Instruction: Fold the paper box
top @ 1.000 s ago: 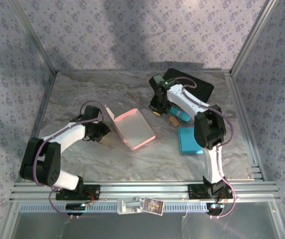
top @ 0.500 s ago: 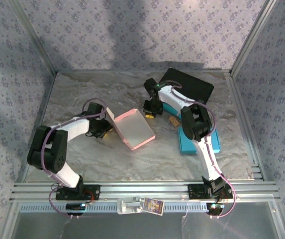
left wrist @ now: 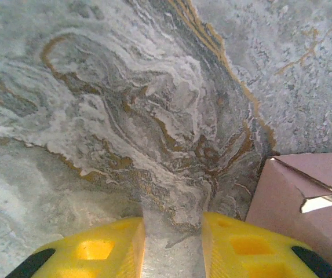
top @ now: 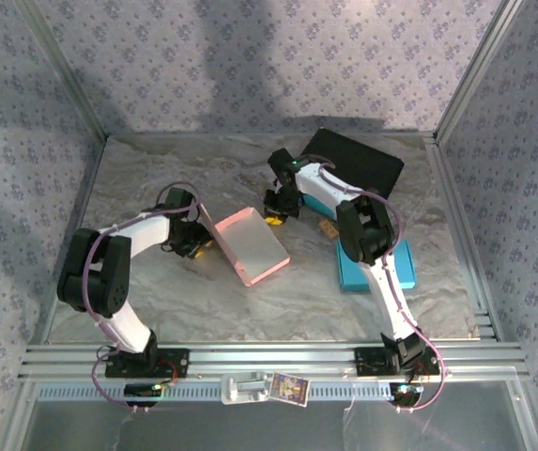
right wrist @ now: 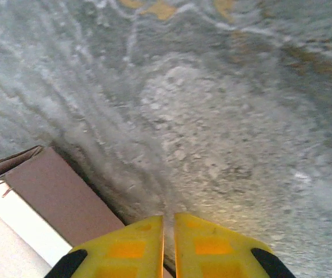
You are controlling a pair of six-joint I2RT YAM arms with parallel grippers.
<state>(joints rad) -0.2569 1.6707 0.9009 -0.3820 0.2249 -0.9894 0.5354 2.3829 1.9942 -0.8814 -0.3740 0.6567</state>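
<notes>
Both arms have closed in on the paper box [top: 254,246]. It lies just right of the left gripper's [left wrist: 173,223] parted, empty jaws and just left of the right gripper's [right wrist: 168,219] nearly shut, empty ones. An off-centre nudge could slide the light box instead of folding it.

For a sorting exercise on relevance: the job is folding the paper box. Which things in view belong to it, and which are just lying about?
Belongs: pink paper box; left pincer, beside its raised flap; right pincer, by its far corner.
Lying about: black tray; blue box; small brown piece; card on the front rail.
</notes>
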